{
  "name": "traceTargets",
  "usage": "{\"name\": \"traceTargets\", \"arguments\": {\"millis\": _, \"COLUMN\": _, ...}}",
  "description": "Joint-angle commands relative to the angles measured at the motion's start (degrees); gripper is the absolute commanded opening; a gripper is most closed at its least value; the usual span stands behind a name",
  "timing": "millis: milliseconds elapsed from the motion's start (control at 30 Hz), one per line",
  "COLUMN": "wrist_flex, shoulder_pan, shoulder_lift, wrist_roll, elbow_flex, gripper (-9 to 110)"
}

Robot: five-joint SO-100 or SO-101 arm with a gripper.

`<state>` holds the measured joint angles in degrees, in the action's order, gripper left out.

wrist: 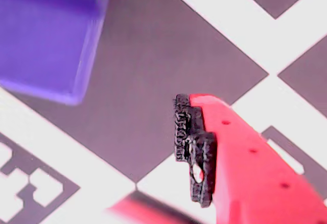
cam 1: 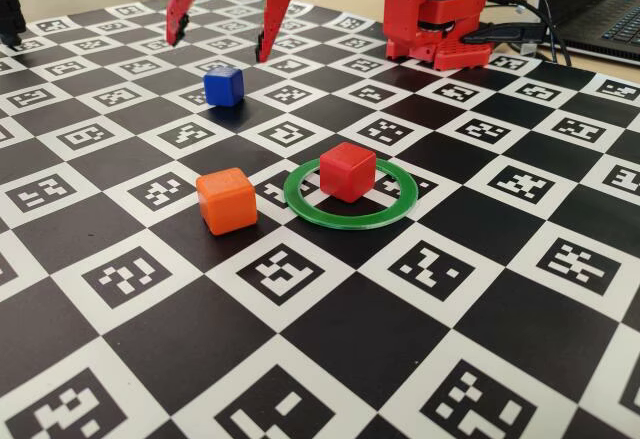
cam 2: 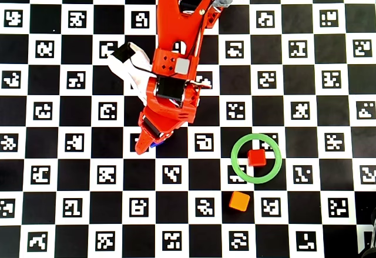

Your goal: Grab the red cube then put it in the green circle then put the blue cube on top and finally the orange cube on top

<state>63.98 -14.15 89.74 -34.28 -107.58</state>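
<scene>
Already settled inside the green circle, the red cube sits upright near the ring's middle in the fixed view, so you can judge the first step done. Your work now is the blue cube, which rests on the checkerboard mat well apart from the green circle, up and to the left of it in that view. The gripper hangs above and just behind the blue cube, its two red fingers spread wide and holding nothing, neither one touching the cube. From the wrist view the blue cube fills the upper left corner, blurred by closeness, while one ridged black fingertip pad stands off to its right over a dark square; the cube looks off-centre between the fingers. Overhead, the arm covers nearly all of the blue cube, leaving only a sliver visible at the fingertip, well left of the green circle. The orange cube waits just beside the ring's left edge in the fixed view, untouched. Your next move, by this reading, calls for centring the spread fingers over the blue cube, lowering around it, then closing before the carry across to the red cube.
</scene>
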Motion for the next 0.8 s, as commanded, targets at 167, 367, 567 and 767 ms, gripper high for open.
{"name": "traceTargets", "arguments": {"millis": 167, "wrist_flex": -2.4, "shoulder_pan": -2.3, "shoulder_lift": -2.4, "wrist_roll": -0.7, "elbow_flex": 0.3, "gripper": 47}}
{"name": "traceTargets", "arguments": {"millis": 367, "wrist_flex": -4.1, "shoulder_pan": -3.2, "shoulder_lift": -4.3, "wrist_roll": -1.5, "elbow_flex": 0.4, "gripper": 46}}
{"name": "traceTargets", "arguments": {"millis": 567, "wrist_flex": -6.3, "shoulder_pan": -2.9, "shoulder_lift": -5.1, "wrist_roll": -2.5, "elbow_flex": 0.0, "gripper": 46}}
{"name": "traceTargets", "arguments": {"millis": 767, "wrist_flex": -8.3, "shoulder_pan": -2.8, "shoulder_lift": -6.1, "wrist_roll": -3.3, "elbow_flex": 0.0, "gripper": 46}}
